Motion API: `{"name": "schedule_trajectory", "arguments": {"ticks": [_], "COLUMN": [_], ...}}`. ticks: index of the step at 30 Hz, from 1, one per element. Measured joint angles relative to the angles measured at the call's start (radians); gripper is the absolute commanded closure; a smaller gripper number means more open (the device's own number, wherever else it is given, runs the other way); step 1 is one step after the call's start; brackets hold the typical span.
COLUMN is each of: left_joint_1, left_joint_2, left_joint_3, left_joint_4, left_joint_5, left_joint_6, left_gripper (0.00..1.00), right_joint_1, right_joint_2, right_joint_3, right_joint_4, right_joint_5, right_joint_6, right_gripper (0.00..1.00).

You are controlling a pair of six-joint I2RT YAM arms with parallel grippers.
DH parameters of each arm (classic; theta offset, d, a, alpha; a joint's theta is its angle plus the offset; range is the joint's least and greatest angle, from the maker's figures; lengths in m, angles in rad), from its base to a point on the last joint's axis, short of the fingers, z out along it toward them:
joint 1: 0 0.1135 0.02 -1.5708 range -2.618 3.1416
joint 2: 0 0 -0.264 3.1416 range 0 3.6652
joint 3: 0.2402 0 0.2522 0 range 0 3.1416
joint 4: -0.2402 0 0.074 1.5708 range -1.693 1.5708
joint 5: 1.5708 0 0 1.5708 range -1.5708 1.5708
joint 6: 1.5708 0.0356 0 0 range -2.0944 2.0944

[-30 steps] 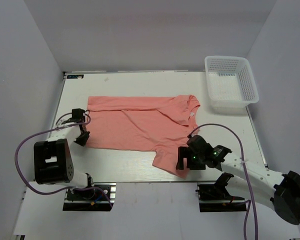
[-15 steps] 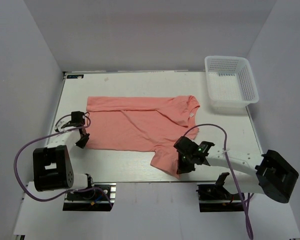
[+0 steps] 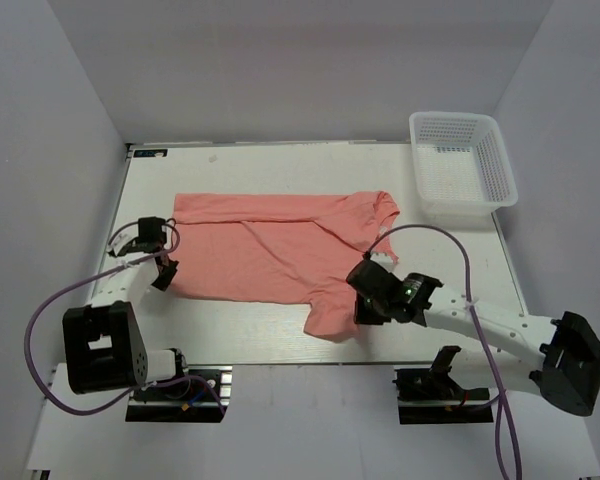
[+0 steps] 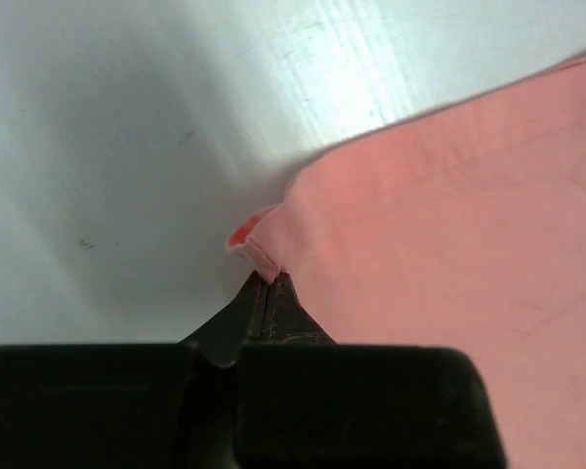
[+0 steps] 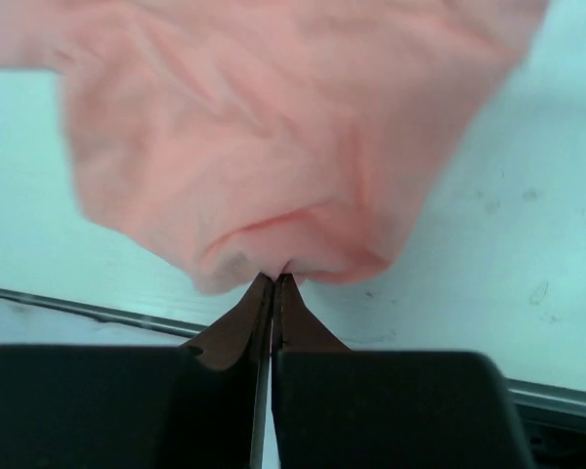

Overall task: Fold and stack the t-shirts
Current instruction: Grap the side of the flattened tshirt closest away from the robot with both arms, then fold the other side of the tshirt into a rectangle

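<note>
Right wrist: right end effector (image 5: 273,281) clamps the salmon-pink t-shirt (image 5: 273,127) by its sleeve; left wrist: left end effector (image 4: 271,279) barely nips the hem, which could slip on lifting.

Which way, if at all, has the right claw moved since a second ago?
Yes. The right claw, now shut on the t-shirt, has shifted a little away from the near table edge, toward the basket.

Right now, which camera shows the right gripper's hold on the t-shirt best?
Right wrist view: the right gripper is shut on a bunched fold of the t-shirt, close up. Top external shows only where it grips, at the near sleeve. Left wrist shows just the left gripper pinching another edge.
</note>
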Motion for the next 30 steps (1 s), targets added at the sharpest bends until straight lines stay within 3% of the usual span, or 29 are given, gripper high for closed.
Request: {"name": "schedule_trajectory", "arguments": {"ticks": [7,17,30], "left_joint_1": [0.0,0.0,0.0], "left_joint_2": [0.013,0.261,0.557], "left_joint_3": [0.095,0.328,0.672], "left_joint_4": [-0.011,-0.06,-0.112], "left_joint_5": [0.036,0.048,0.035], "left_joint_6": [0.006,0.014,0.035], "left_gripper": [1.0,1.0,1.0], "right_joint_1": [-0.034,-0.23,-0.46], "right_joint_2": [0.109,0.171,0.457], "right_joint_3": [0.204,0.332,0.575], "right_joint_4": [0.015,0.095,0.195], "right_joint_5": [0.117,0.283,0.254], "right_joint_6": [-0.056,-0.122,-0.264], "right_gripper": [1.0,1.0,1.0]}}
